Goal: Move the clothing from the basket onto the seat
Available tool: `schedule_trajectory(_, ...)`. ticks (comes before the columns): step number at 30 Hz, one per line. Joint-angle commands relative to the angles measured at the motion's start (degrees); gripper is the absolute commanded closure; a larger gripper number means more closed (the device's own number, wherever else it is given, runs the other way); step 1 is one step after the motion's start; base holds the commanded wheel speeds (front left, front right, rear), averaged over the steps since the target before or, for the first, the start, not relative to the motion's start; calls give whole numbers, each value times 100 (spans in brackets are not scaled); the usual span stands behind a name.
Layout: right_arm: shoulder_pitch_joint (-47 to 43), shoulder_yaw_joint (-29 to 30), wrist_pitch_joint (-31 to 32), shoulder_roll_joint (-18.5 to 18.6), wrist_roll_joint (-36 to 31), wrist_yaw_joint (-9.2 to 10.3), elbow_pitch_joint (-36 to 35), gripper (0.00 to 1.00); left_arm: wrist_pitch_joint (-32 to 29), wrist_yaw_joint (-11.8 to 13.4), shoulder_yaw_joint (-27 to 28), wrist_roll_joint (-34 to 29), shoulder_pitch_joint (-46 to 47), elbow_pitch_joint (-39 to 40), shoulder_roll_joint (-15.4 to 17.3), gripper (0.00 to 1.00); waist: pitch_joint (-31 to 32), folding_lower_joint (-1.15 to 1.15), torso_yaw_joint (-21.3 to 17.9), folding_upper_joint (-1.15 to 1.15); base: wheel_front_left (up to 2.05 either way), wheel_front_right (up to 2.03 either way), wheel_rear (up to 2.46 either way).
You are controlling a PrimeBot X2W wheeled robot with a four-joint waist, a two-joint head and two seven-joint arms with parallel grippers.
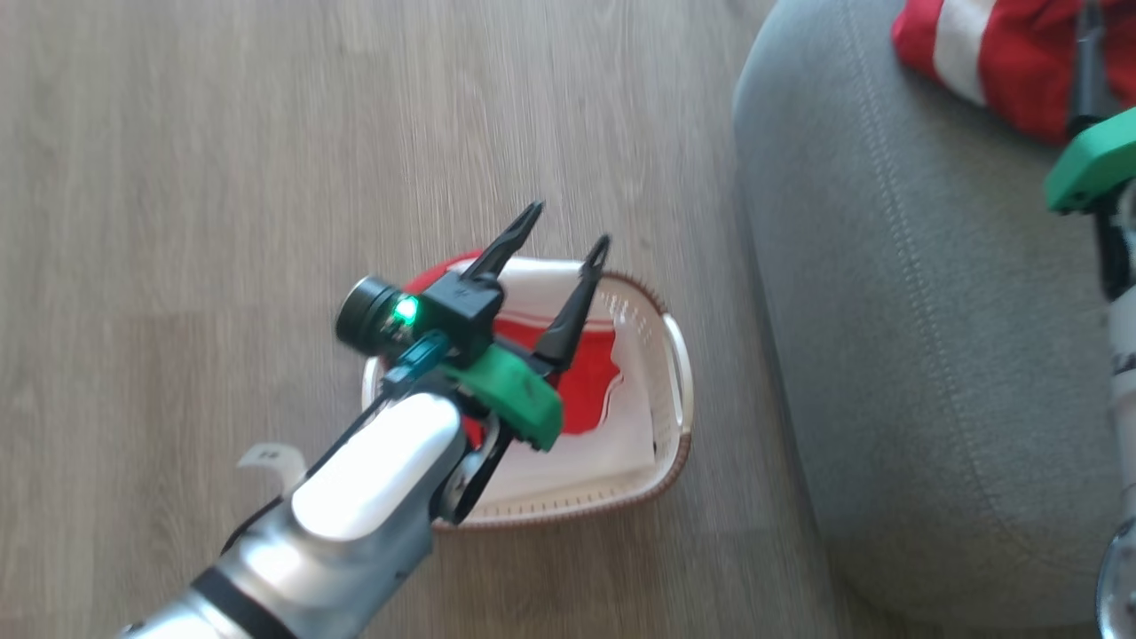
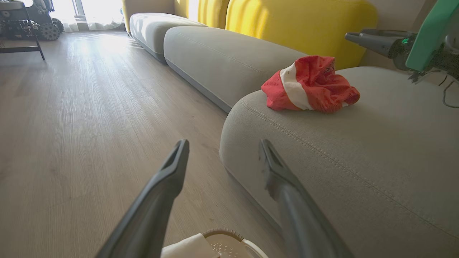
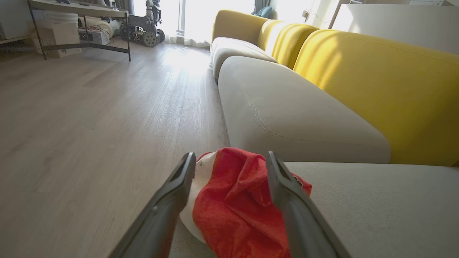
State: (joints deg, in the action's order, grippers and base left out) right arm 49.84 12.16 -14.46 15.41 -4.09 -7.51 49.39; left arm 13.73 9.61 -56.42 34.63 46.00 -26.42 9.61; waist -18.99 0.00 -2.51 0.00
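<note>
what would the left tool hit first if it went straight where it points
Probably the wood floor close beside the seat; depth is unclear, so the left tool might graze the seat.

One crumpled red garment (image 2: 310,84) with a white panel lies in a heap on the grey seat (image 2: 358,150), near its rounded, double-stitched edge. The second red and white garment (image 1: 590,382) lies loosely folded inside the off-white perforated basket (image 1: 682,355), which stands upright on the wooden floor just beside the seat
</note>
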Motion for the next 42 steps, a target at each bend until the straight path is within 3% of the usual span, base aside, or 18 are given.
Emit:
schedule_trajectory(1, -175, -383, -53, -79, 164, 2, -378, 0, 91, 81, 334, 100, -137, 152, 206, 0, 477, 0, 51, 0, 0, 0, 0)
schedule_trajectory(8, -711, -995, -53, -272, 554, 2, -798, 0, 122, 296, 771, 300, -786, 256, 406, 0, 1128, 0, 202, 0, 0, 0, 0)
schedule_trajectory(15, -1324, -1205, -53, -595, 581, 2, -1212, 0, 125, 594, 1317, 314, -1528, 653, 704, 0, 1485, 0, 319, 0, 0, 0, 0)
schedule_trajectory(26, -2829, -1030, -53, -1139, 661, 2, -2518, 0, 126, 930, 2084, 114, -2786, 1324, 1163, 0, 1919, 0, 532, 0, 0, 0, 0)
schedule_trajectory(33, -3735, -1014, -53, -1247, 807, 2, -3336, 0, 127, 1120, 2579, -9, -3523, 1740, 1332, 0, 2064, 0, 588, 0, 0, 0, 0)
schedule_trajectory(42, -4351, -1286, -53, -1252, 1296, 2, -3759, 0, 127, 1164, 3188, -164, -4405, 2072, 1314, 0, 2172, 0, 545, 0, 0, 0, 0)
